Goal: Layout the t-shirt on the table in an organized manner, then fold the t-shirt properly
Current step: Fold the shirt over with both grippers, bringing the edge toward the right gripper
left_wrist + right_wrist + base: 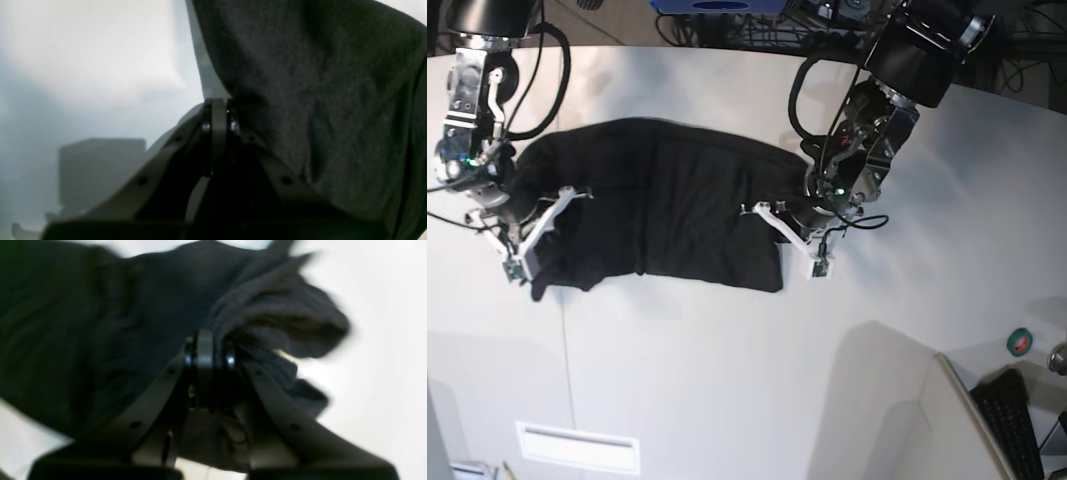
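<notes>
The black t-shirt [657, 205] lies stretched sideways on the off-white table [727, 370], held between both grippers. At its left end in the base view, my right gripper [527, 235] is shut on a bunched fold. The right wrist view shows the t-shirt [273, 316] gathered at the shut gripper [208, 340]. At the right end, my left gripper [785, 228] is shut on the cloth's edge. In the left wrist view the t-shirt [317, 100] spreads away from the shut gripper [219, 106]. No print shows on the visible side.
A thin dark seam [564, 350] runs across the tabletop. A white raised panel [897, 400] and a dark keyboard [1012, 420] sit at the lower right, with a small round green-red object [1020, 342] beside them. Cables [727, 30] lie beyond the far edge.
</notes>
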Controlling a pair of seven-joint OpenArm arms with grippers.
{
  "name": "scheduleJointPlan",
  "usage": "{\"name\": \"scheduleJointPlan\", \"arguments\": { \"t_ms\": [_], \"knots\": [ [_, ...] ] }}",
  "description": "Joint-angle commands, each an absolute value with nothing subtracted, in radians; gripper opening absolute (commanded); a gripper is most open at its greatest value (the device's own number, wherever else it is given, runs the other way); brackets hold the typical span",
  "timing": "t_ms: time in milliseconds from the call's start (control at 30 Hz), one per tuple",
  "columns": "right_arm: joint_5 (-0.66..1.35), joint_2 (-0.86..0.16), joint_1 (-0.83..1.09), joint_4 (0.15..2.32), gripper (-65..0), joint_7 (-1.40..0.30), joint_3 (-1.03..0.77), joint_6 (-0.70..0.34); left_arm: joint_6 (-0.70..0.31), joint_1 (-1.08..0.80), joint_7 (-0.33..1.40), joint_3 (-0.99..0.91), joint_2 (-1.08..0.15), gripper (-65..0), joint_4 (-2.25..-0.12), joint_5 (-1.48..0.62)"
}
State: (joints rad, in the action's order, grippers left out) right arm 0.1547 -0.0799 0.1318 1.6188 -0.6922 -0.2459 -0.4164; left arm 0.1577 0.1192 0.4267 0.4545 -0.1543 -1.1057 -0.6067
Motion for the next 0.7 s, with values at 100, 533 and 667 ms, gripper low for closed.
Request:
{"name": "scheduleJointPlan", "arguments": {
  "t_ms": [100, 533, 667],
  "knots": [
    [0.143, -0.053, 0.127, 1.695, -65.0, -0.685, -0.156, -0.418, 0.160, 0.116, 0.495, 0.463, -0.139, -65.0, -1.101, -0.616],
    [0.145, 0.047, 0.140, 1.774, -65.0, -0.742, 0.127, -0.288, 0.160, 0.107, 0.495, 0.463, -0.156, -65.0, -1.101, -0.611],
    [0.150, 0.047, 0.107, 1.719, -65.0, -0.740, 0.213, -0.217, 0.160, 0.107, 0.495, 0.464, -0.165, -65.0, -1.101, -0.611]
  ]
}}
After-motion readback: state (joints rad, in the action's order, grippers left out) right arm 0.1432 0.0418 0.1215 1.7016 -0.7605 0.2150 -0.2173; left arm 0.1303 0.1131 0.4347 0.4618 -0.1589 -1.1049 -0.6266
